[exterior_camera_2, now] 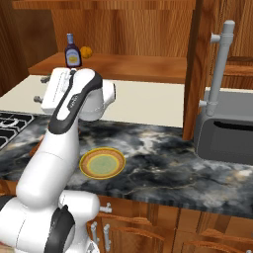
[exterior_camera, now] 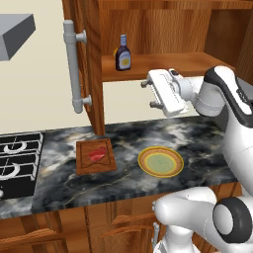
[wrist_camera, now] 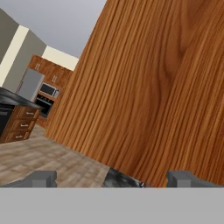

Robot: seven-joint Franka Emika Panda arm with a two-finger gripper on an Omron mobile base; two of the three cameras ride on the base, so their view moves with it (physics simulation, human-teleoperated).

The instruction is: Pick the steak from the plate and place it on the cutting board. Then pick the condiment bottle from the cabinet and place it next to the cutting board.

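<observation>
Claw [exterior_camera: 147,94]: jaws spread wide, nothing between them. It hangs in the air below the cabinet shelf [exterior_camera: 163,63], pointing left toward the open door [exterior_camera: 91,64], whose wood grain it faces at close range in the hand view.

Bottle [exterior_camera: 123,53]: upright on the shelf, near its left end, above and left of the claw, apart from it. A small orange object [exterior_camera_2: 86,52] stands just behind it in the right base view; its nature cannot be made out.

Steak [exterior_camera: 97,154]: lying on the board [exterior_camera: 95,156], on the counter [exterior_camera: 197,133] left of the plate [exterior_camera: 160,161]. The plate is bare. Judgement: the first half of the task is complete; the bottle pick is not yet begun.

Risks, as judged:
- The claw sits lower than the bottle and aims past it. A rise without turning could strike the shelf's front edge.
- The bottle is tall and narrow; a glancing finger could topple it or push it into the orange object.
- The door stands close on the left and limits room to swing.

Hidden or unclear: in the right base view the arm covers the board and steak. The fingertips [wrist_camera: 40,178] appear as grey stubs at the bottom of the hand view. The shelf's depth behind the bottle is uncertain.
</observation>
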